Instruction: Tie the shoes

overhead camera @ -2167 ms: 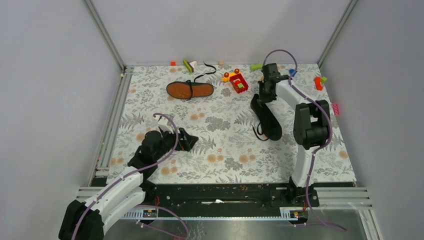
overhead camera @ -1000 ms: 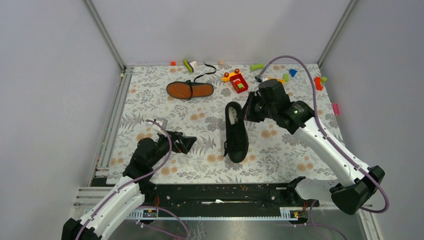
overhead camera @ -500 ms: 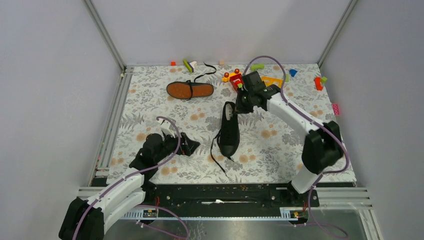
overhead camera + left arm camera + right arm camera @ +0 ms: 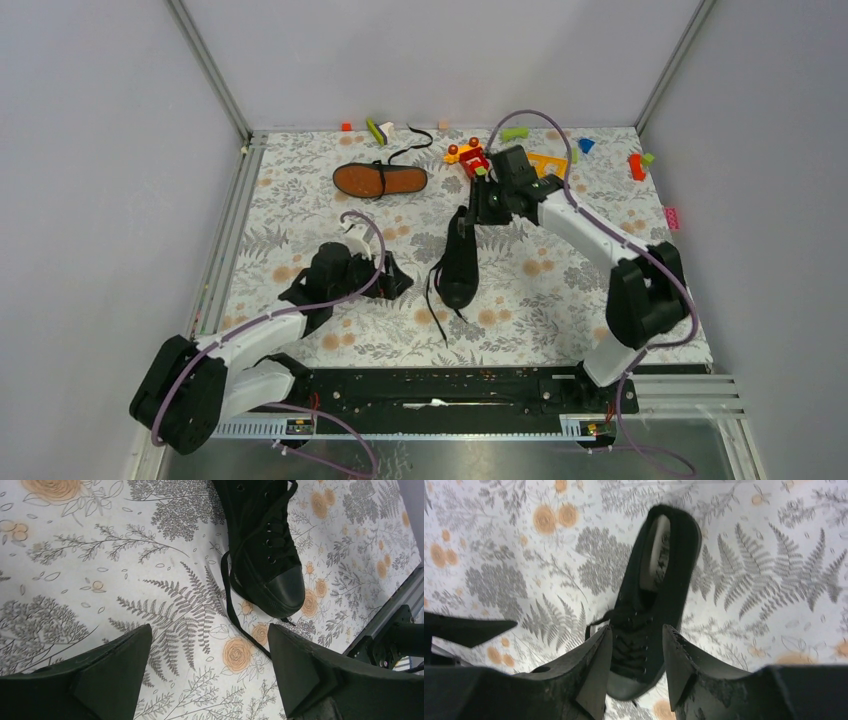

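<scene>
1. The upright shoe (image 4: 460, 265) is a black canvas low-top with a smooth rubber toe cap. It stands just right of the frame's centre in the top view, toe pointing to the bottom edge. Its thin lace (image 4: 227, 592) is loose and trails onto the surface (image 4: 560, 290) beside the toe.
2. The tipped shoe (image 4: 380, 180) lies upside down in the upper-left part of the top view, showing a flat orange-brown sole, with a lace curling off towards the back wall.
3. The surface is covered in a matte print of grey ferns and orange flowers.
4. The right gripper (image 4: 636, 630) hangs over the upright shoe (image 4: 659, 575), its dark, rough-faced fingers (image 4: 596, 680) partly apart and nothing clamped between them.
5. The left gripper (image 4: 209, 632) sits low, left of the upright shoe (image 4: 265, 540). Its wedge-shaped fingers are spread wide, with only bare cloth between them.
6. Small plastic toy blocks (image 4: 472, 160) in red, yellow, green, blue and pink are scattered along the top and right edges of the surface, well apart from the left gripper (image 4: 388, 282) and close behind the right gripper (image 4: 476, 208).
7. The grey insole (image 4: 659, 550) carries a printed mark too small to read.
</scene>
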You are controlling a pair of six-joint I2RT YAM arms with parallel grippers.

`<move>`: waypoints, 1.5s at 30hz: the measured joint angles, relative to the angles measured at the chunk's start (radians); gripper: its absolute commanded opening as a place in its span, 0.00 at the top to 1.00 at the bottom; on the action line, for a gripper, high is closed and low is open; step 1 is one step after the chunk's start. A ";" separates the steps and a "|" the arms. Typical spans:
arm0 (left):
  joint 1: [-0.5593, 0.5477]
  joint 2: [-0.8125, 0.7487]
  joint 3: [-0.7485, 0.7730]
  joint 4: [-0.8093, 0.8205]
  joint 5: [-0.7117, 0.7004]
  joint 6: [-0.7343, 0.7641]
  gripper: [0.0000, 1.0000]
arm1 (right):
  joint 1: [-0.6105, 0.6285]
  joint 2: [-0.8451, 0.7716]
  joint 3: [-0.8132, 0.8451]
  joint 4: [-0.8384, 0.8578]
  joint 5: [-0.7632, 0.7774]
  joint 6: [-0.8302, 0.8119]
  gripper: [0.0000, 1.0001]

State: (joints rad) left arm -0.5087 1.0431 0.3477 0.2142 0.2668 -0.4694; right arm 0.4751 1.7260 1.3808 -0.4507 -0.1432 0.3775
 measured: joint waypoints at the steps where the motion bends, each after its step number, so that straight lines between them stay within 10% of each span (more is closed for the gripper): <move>1: -0.011 0.026 0.021 -0.006 -0.003 0.003 0.10 | 0.000 -0.043 -0.047 0.013 -0.001 -0.010 0.49; 19: -0.113 0.462 0.352 -0.109 -0.007 0.024 0.34 | 0.118 -0.554 -0.700 0.224 -0.008 0.073 0.35; 36: -0.127 0.707 0.529 -0.182 0.045 0.005 0.77 | 0.118 -0.698 -0.797 0.254 -0.009 0.092 0.38; 39: -0.127 0.716 0.530 -0.166 0.071 -0.004 1.00 | 0.118 -0.698 -0.797 0.254 -0.014 0.098 0.39; 45: -0.127 0.716 0.527 -0.139 0.101 -0.018 1.00 | 0.118 -0.698 -0.807 0.261 -0.027 0.109 0.41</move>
State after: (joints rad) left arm -0.6357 1.7592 0.8749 0.0753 0.3676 -0.4877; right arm 0.5930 1.0275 0.5739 -0.1902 -0.1699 0.4866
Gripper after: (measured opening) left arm 0.012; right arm 0.599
